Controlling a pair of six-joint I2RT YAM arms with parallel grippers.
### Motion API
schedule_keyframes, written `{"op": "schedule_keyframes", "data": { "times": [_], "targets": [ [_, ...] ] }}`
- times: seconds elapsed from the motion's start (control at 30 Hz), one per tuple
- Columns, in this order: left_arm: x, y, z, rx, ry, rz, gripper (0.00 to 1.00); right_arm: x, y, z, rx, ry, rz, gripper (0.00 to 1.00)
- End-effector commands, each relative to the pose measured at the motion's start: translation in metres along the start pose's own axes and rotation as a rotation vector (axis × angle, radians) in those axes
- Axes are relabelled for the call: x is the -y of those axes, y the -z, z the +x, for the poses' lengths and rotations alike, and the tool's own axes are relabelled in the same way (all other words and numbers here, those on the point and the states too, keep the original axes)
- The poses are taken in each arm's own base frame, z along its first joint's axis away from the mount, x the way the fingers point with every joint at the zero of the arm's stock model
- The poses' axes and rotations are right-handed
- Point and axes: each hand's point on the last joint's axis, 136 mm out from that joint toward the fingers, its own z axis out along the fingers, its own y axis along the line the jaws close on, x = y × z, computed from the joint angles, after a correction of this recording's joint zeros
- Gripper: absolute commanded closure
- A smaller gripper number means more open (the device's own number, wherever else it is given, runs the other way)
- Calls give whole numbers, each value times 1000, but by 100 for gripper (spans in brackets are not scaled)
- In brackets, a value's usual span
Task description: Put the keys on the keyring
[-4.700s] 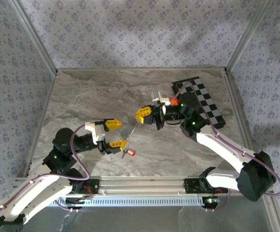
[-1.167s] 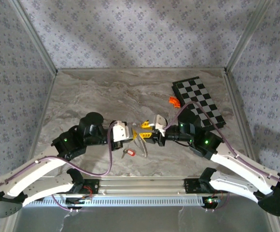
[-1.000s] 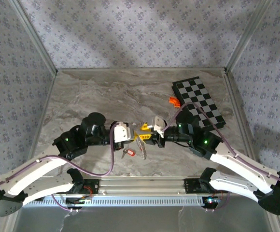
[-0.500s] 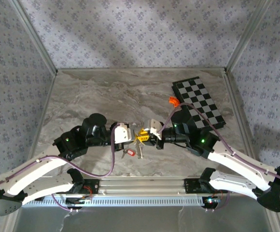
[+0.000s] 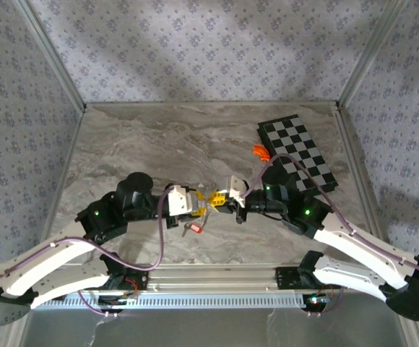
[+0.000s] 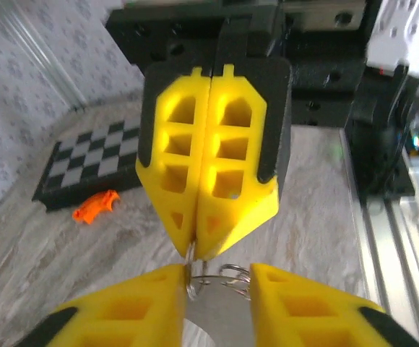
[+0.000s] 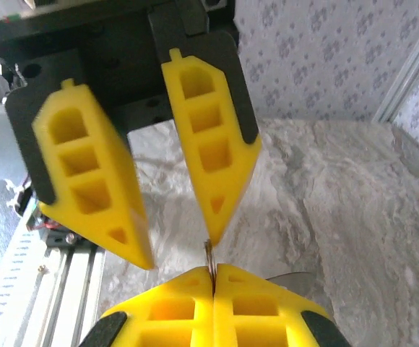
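Note:
Both grippers meet tip to tip above the table's near middle. My right gripper (image 7: 211,271) is shut on the thin silver keyring (image 7: 209,253), pinching its wire edge-on. In the left wrist view those shut yellow fingers (image 6: 209,166) point down at the keyring (image 6: 192,280). A small coil of rings (image 6: 235,278) hangs beside it. My left gripper (image 6: 217,289) is open around the ring, and a flat silver key blade (image 6: 211,322) lies in the gap between its fingers. A key with a red tag (image 5: 193,228) lies on the marble below the left gripper (image 5: 203,204) and the right gripper (image 5: 217,202).
A black-and-grey checkered board (image 5: 300,152) lies at the back right with a small orange curved piece (image 5: 259,151) beside its left edge. Patterned walls close in three sides. A metal rail (image 5: 217,276) runs along the near edge.
The right gripper's jaws have closed on the keyring. The left gripper's jaws, shut a second ago, have parted. The two grippers have drawn closer together.

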Motion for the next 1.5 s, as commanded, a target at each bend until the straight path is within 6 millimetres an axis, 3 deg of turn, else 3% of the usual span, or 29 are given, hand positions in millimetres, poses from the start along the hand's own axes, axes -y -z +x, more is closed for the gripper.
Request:
{"op": "schedule_keyframes", "data": {
  "times": [0.0,0.33,0.6,1.3,1.47],
  "targets": [
    [2,14,-28,176,9,-24,66,-3,14,-37,179,-23,-39,100],
    [2,28,-51,428,95,-53,65,-7,35,-74,433,-107,-163,100],
    [-5,37,-68,547,108,-85,69,-13,32,-74,440,-107,-211,100],
    [-8,25,-75,564,113,-62,80,-15,28,-67,430,-107,-217,100],
    [-8,24,-75,562,112,-62,87,-14,27,-64,426,-111,-214,100]
  ]
}}
